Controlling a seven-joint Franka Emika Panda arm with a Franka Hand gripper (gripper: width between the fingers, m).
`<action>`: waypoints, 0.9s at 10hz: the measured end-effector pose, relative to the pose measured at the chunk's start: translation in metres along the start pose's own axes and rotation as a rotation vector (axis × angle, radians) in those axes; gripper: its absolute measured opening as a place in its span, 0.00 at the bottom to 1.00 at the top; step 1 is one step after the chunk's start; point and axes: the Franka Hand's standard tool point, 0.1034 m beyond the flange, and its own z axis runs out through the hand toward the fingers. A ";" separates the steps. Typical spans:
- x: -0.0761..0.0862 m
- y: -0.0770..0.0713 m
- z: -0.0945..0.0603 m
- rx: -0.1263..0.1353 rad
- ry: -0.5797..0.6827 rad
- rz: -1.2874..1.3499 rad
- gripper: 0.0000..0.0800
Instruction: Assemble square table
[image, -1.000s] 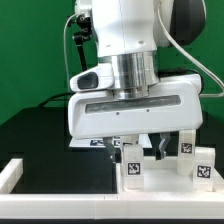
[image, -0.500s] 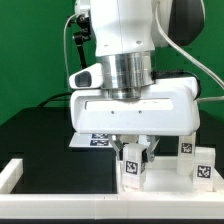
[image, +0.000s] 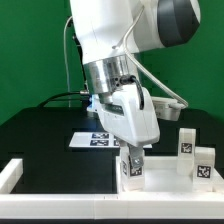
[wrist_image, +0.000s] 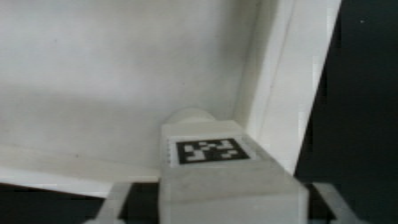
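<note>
My gripper (image: 131, 158) is shut on a short white table leg (image: 131, 172) with a black-and-white tag. It holds the leg upright at the white square slab (image: 165, 178), near the exterior view's front. In the wrist view the leg (wrist_image: 217, 165) fills the gap between the two fingers (wrist_image: 125, 203). The gripper's midpoint (wrist_image: 217, 208) lies on the leg. The flat white slab (wrist_image: 107, 90) spreads out beyond it. I cannot tell whether the leg touches the slab.
Two more tagged white legs (image: 186, 143) (image: 203, 165) stand at the exterior view's right. The marker board (image: 98, 139) lies on the black table behind the arm. The white rail frame (image: 18, 172) edges the front left, and a raised white edge (wrist_image: 270, 80) borders the slab.
The wrist has turned and tilted toward the exterior view's left, so the gripper's wide face no longer faces the camera. The leg stays between the fingers at about the same spot.
</note>
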 end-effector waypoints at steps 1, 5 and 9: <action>-0.001 0.000 0.000 -0.003 -0.001 -0.067 0.37; -0.005 -0.010 -0.002 -0.057 0.012 -0.723 0.79; -0.008 -0.009 -0.003 -0.122 0.028 -1.389 0.81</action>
